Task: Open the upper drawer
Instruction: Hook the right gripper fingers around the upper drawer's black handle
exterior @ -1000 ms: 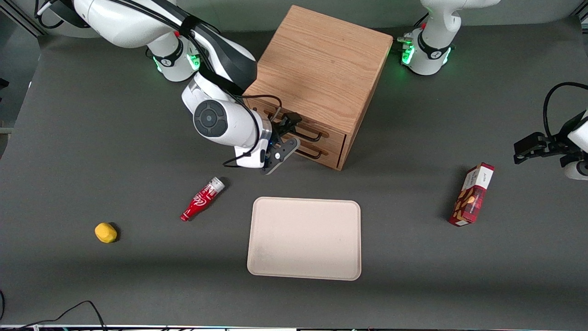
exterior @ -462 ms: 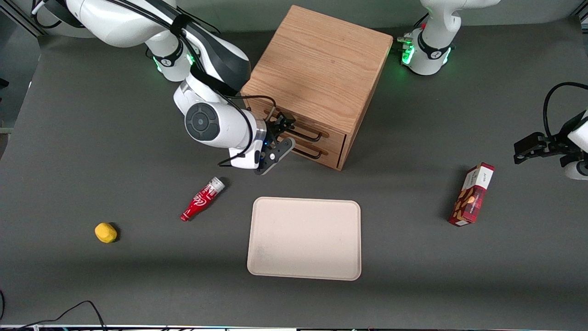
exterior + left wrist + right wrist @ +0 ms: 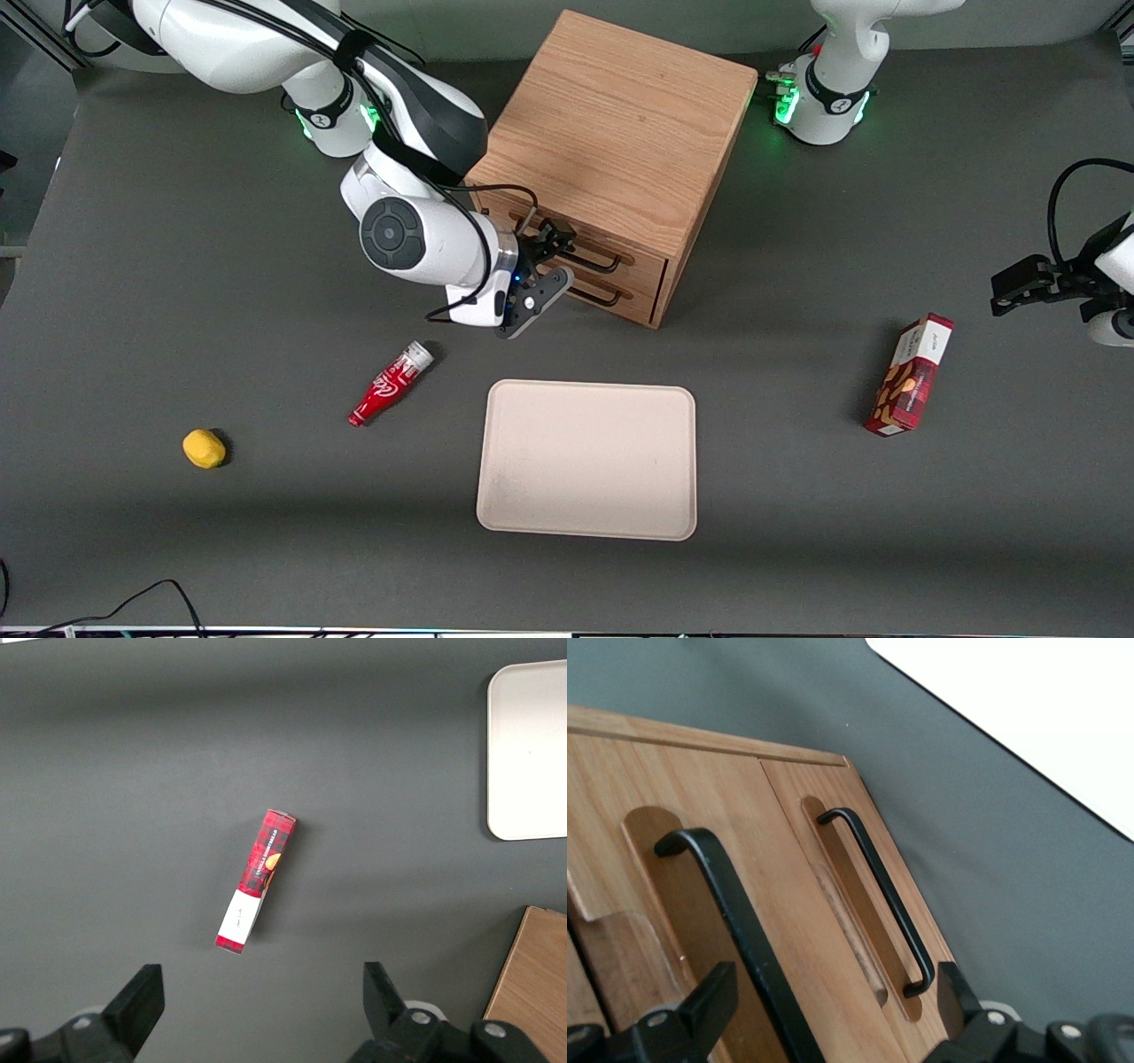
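Holding the end effector spread wide just in front of the oak cabinet, fingers pinching nothing. Straddling the upper handle in the right wrist view, the black wire passing between the two fingertips without clearly touching either.

Looking at the upper drawer sitting flush and shut in the cabinet's face, directly above the lower drawer with its own handle. Noting the handle's long axis running level along the cabinet's front, crosswise to the gap between the fingers, so probably needing only to press together and then pull straight out from the cabinet's face. Judging the working arm far nearer the cabinet's front than the parked one.

Reading no writing with any certainty: seeing white script on the red bottle, lying on the surface nearer the front camera than the cabinet, and unreadable print on the red carton, lying toward the parked arm's end.
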You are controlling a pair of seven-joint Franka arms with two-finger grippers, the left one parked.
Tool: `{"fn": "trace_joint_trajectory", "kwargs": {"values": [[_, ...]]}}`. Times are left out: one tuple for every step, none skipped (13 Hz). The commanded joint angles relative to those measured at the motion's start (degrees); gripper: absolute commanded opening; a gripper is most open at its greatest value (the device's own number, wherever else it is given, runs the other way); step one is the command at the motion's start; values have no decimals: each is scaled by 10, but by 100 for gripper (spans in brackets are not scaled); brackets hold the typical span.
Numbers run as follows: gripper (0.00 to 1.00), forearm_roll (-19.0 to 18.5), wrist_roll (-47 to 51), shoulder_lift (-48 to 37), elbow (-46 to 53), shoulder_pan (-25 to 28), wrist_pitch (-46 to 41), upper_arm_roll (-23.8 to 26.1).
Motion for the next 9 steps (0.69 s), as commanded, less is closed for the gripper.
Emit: {"fn": "trace_joint_trajectory", "kwargs": {"values": [[100,-8,-6,10,0,1,16,1],[100,-10,-6,13,0,1,20,1],[100,-12,-6,14,-1,1,24,1],[100,-20,-7,15,-5,1,30,1],[100,-35,-7,15,-6,1,34,1],[100,-49,-8,19,-7,0,35,1],[100,-62,-15,23,-7,-1,37,1],[100,-65,-19,25,-9,-1,45,0],[100,-67,-20,27,-9,-1,51,-2]]}}
